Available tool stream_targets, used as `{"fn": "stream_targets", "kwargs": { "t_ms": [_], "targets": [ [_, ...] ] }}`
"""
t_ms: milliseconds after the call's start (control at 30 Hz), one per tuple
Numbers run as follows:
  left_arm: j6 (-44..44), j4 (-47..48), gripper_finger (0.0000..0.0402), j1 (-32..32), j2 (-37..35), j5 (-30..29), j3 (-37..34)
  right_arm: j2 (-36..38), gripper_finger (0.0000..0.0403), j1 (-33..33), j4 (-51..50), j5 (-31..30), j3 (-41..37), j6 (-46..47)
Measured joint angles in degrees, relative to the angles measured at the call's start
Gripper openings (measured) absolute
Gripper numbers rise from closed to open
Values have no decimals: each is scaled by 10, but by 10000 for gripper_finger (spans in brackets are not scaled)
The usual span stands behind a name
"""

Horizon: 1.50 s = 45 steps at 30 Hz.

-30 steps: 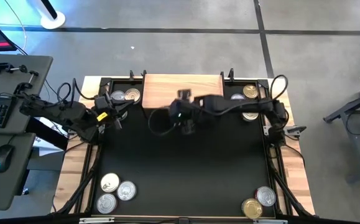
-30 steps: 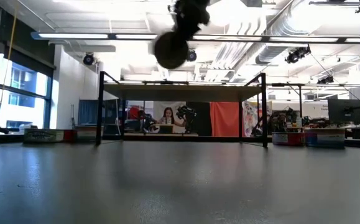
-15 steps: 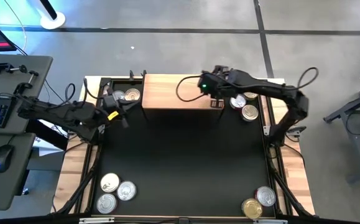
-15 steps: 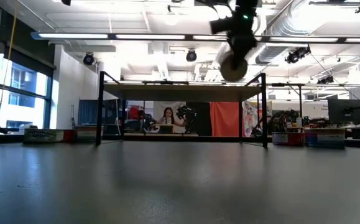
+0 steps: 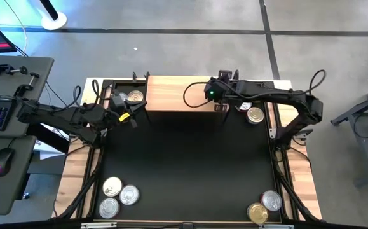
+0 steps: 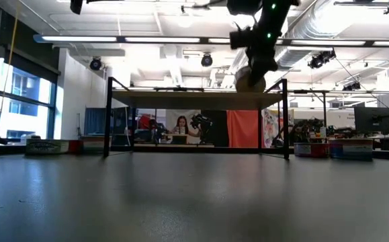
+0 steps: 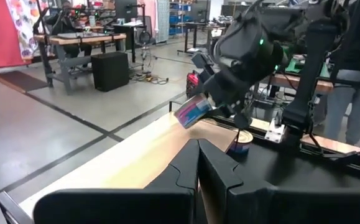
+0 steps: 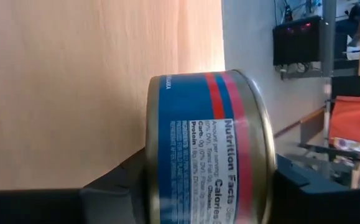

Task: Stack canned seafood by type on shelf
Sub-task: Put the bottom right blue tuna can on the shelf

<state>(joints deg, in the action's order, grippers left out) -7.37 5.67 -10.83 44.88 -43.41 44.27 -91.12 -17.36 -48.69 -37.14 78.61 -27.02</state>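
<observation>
Beside shelf, loose tins on black mat.

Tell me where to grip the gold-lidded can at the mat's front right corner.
Grip its round side wall from straight above: the gold-lidded can lies flat, lid up. Set the fingers on the sides clear of the silver can beside it. The right gripper holds a blue-labelled can over the shelf.

One light wooden shelf, two dark robot arms, several small round flat tins lying about, one blue-labelled tin held.
</observation>
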Motion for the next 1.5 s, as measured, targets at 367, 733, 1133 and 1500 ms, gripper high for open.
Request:
{"fn": "stream_targets", "kwargs": {
  "t_ms": [367, 733, 1133, 1500],
  "targets": [
    [-20, 0, 0, -1, 2, 0, 0, -13, 204, 5, 9, -27, -8, -10],
    [-25, 0, 0, -1, 2, 0, 0, -13, 206, 14, -13, -14, -7, 20],
    [-30, 0, 0, -1, 2, 0, 0, -14, 243, 14, -71, 127, 63, 92],
    [-30, 1, 0, -1, 2, 0, 0, -14, 293, 13, -90, 120, 73, 106]
  ]
}}
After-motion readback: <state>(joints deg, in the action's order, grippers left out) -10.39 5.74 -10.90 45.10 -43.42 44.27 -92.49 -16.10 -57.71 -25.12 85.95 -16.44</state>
